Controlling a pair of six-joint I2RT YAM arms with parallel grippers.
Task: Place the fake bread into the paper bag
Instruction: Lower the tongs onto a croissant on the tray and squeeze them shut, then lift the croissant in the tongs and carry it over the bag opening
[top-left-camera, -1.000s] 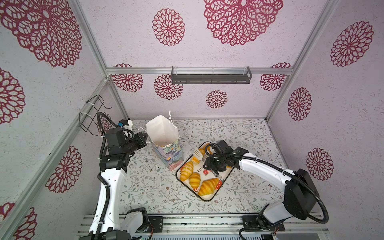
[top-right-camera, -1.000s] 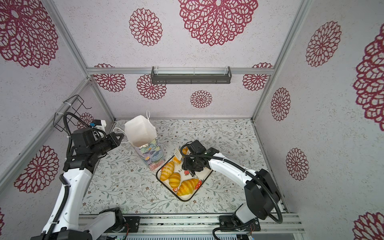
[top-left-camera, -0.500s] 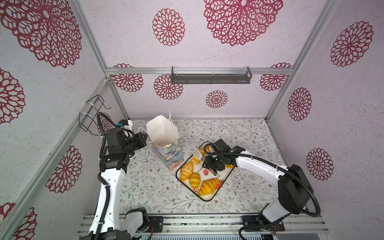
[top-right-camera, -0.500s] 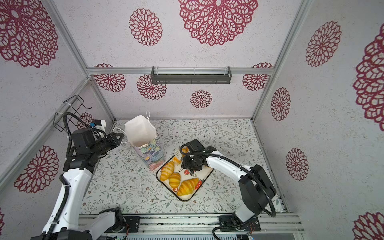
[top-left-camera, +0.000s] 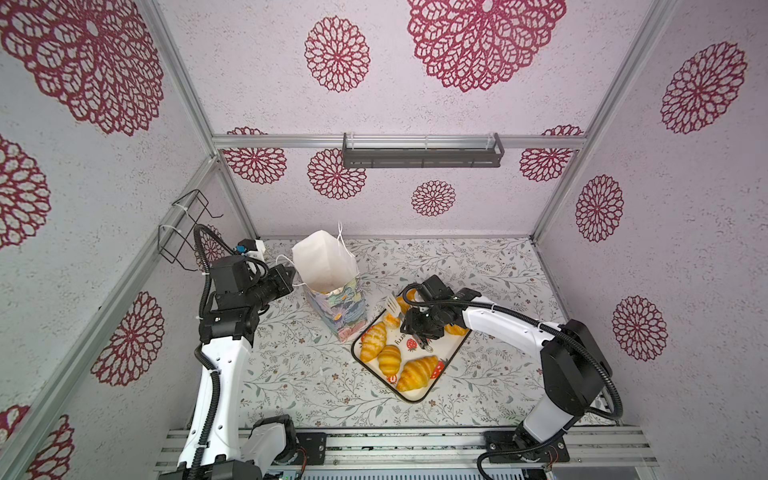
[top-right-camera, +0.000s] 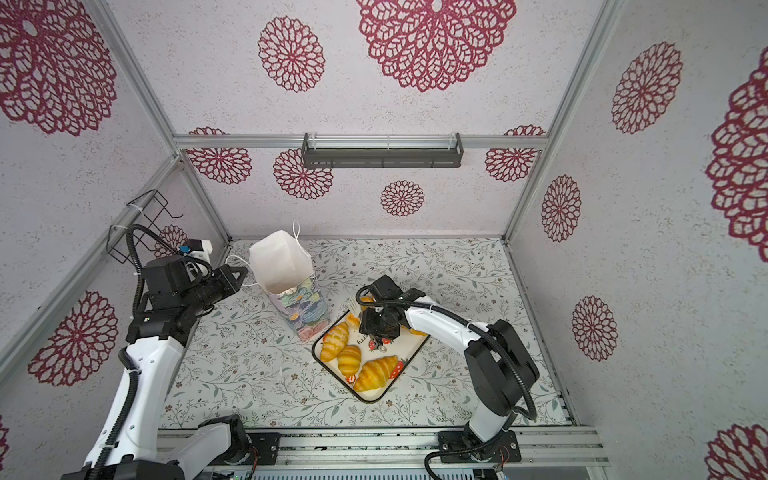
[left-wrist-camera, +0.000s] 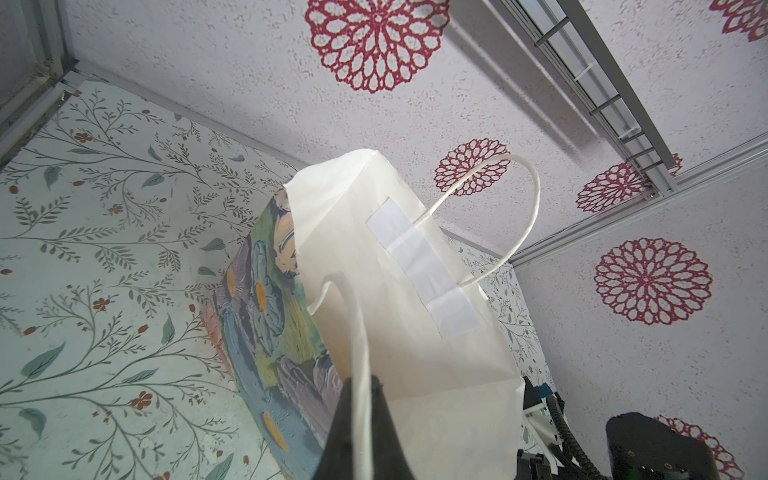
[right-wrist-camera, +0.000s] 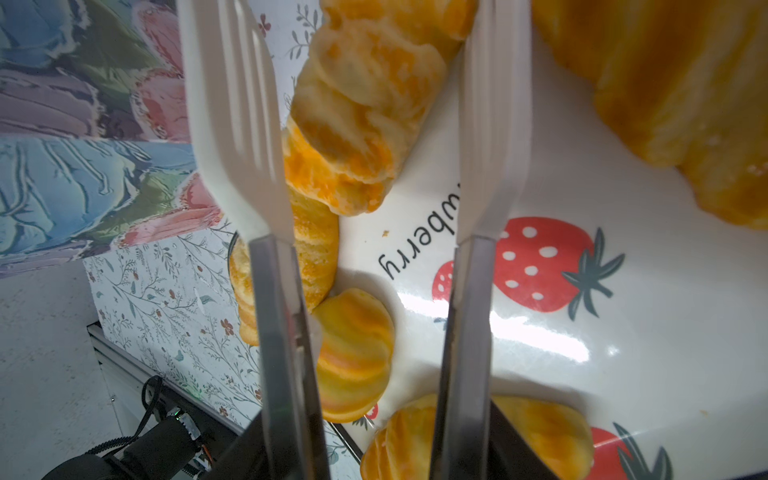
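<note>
both top views: up high, aimed down, whole table (top-left-camera: 291, 374), near-identical | left wrist: level with bag's top, aimed sideways and a bit down, right beside bag (left-wrist-camera: 415, 332) | right wrist: jammed close over tray (right-wrist-camera: 623, 374), blurry, probably angled bagward | bag's in all four

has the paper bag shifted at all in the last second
No. In both top views the paper bag stands where it did, its base beside the tray's corner nearest it.
</note>
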